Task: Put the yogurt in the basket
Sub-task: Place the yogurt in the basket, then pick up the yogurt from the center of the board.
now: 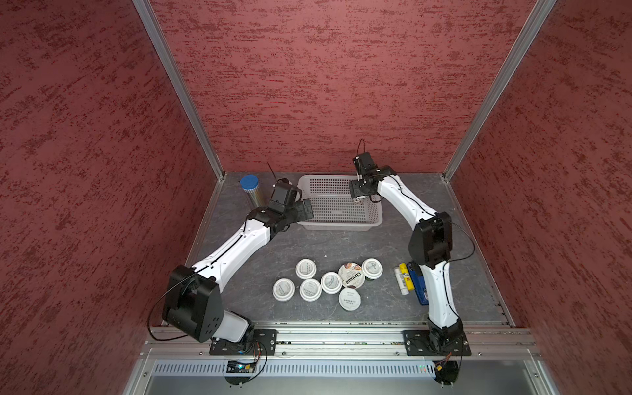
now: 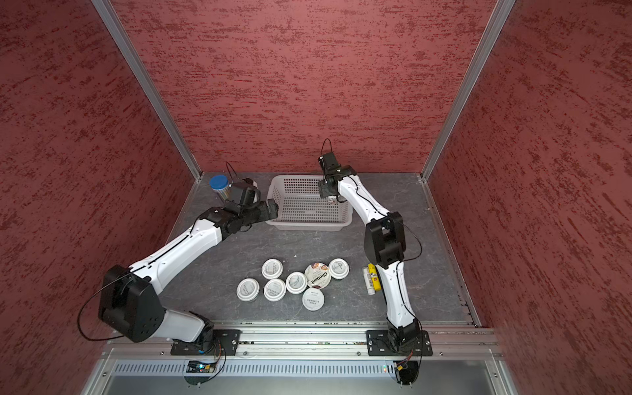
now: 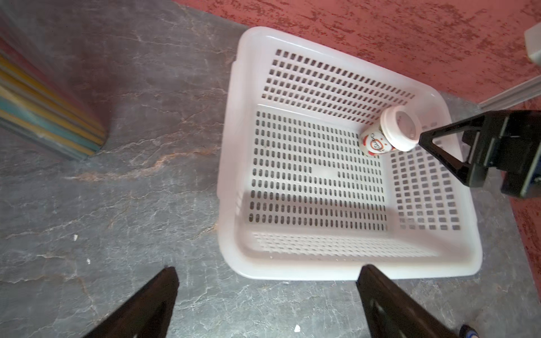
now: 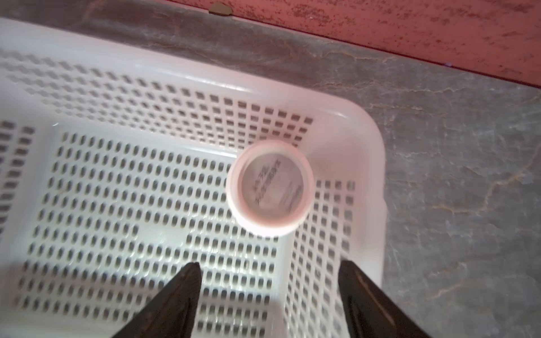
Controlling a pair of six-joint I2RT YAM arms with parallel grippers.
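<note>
The pale mesh basket [image 1: 338, 225] [image 2: 307, 226] stands at the back of the table. One white-lidded yogurt cup [image 3: 399, 128] [image 4: 270, 187] lies inside it, tilted into the far right corner. My right gripper [image 1: 357, 197] [image 4: 269, 266] hovers open just above that cup, holding nothing. My left gripper [image 1: 307, 209] [image 3: 266, 272] is open and empty, over the table at the basket's left front corner. Several more white-lidded yogurt cups [image 1: 310, 290] [image 2: 274, 290] and the wider Chobani cup [image 1: 351, 275] [image 2: 318, 274] sit clustered on the table's front middle.
A tall clear tube with a blue cap [image 1: 251, 189] [image 3: 44, 117] stands at the back left, close behind my left wrist. Yellow and white sticks [image 1: 403, 278] and a blue box [image 1: 420, 285] lie by my right arm. Red walls close in on three sides.
</note>
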